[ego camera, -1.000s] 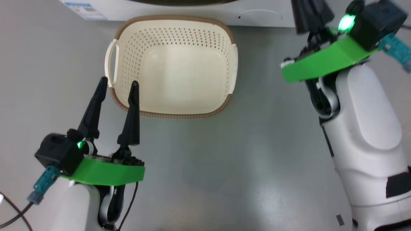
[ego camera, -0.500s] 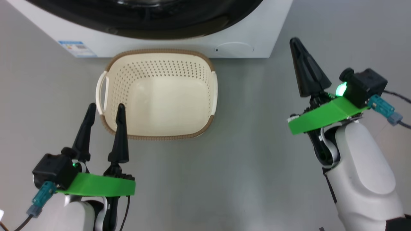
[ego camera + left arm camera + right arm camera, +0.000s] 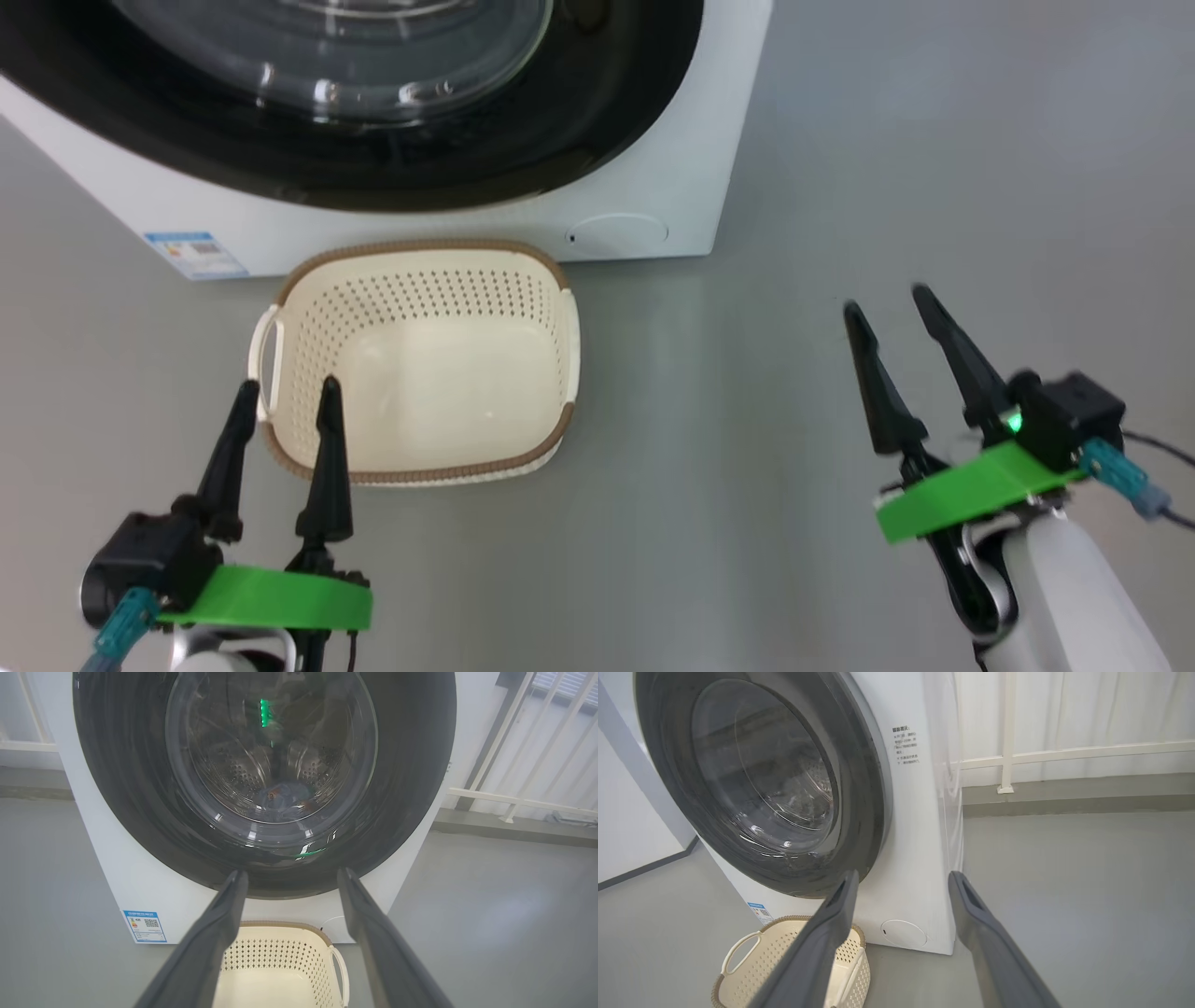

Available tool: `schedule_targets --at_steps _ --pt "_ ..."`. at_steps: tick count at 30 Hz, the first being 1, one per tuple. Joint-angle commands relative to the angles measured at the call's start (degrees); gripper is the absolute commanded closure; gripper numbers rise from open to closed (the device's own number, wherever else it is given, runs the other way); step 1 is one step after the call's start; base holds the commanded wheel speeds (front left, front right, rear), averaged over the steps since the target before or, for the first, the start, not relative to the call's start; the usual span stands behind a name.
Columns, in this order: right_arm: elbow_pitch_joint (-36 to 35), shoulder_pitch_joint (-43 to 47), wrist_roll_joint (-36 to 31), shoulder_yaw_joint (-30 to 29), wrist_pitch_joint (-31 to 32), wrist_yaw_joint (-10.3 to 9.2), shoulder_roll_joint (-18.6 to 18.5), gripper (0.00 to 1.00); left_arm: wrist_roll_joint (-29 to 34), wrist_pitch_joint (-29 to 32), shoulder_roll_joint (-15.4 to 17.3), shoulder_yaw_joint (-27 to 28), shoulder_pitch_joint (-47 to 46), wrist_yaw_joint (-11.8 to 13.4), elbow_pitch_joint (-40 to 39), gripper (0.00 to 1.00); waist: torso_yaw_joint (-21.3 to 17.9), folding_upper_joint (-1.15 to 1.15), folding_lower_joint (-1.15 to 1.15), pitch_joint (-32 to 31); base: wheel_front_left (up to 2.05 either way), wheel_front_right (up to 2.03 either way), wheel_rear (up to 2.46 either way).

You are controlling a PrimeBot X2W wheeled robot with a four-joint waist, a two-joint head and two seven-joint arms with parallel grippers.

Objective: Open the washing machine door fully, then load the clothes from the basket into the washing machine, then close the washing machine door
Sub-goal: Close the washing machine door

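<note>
The washing machine point(image 3: 695, 177) stands at the top of the head view. Its door point(image 3: 392, 182), a black ring around clear glass, lies flush against the front, as my left wrist view point(image 3: 411, 774) and right wrist view point(image 3: 866, 788) also show. Through the glass, light blue clothes point(image 3: 280, 799) lie low in the steel drum. The cream basket point(image 3: 420, 248) sits on the floor before the machine with nothing in it. My left gripper point(image 3: 288, 385) is open at the basket's near left corner. My right gripper point(image 3: 885, 301) is open over bare floor to the right.
A blue label point(image 3: 196, 254) and a round white flap point(image 3: 619, 230) mark the machine's lower front. A white railing point(image 3: 1064, 753) runs along the wall behind, to the machine's right. Grey floor point(image 3: 747, 448) stretches between the basket and my right arm.
The head camera has tilted up, bringing more of the machine into view. My right gripper has dropped back from beside the machine and opened from shut. The left gripper stays open.
</note>
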Motion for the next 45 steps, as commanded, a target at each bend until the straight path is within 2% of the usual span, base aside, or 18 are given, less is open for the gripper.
schedule_targets --at_steps 1,3,14,31,45 --pt "-2.1 1.7 -0.3 0.8 0.0 -0.33 0.1 0.0 0.6 -0.4 1.0 2.3 0.6 -0.2 -1.0 0.0 -2.0 0.0 0.0 -2.7 0.0 0.0 0.0" --pt "-2.9 4.0 -1.3 0.5 0.0 -0.33 -0.3 0.0 0.8 -0.4 1.0 2.9 1.6 -0.2 -1.0 0.0 -2.6 0.0 0.0 -3.7 0.0 0.0 0.0" --pt "-5.3 12.3 -1.7 -2.1 0.0 -0.33 2.4 0.0 2.0 -0.4 1.0 3.3 6.5 -0.2 -1.2 0.0 -4.2 0.0 0.0 -8.3 0.0 0.0 0.0" --pt "-6.2 18.4 -3.5 -3.6 0.0 -0.33 3.9 0.0 3.7 -0.4 1.0 5.1 12.8 -0.2 -0.9 0.0 -4.1 0.0 0.0 -15.2 0.0 0.0 0.0" --pt "-6.2 20.1 -3.0 -4.2 0.0 -0.33 4.1 0.0 3.9 -0.4 1.0 5.9 14.1 -0.2 -0.9 0.0 -3.9 0.0 0.0 -17.3 0.0 0.0 0.0"
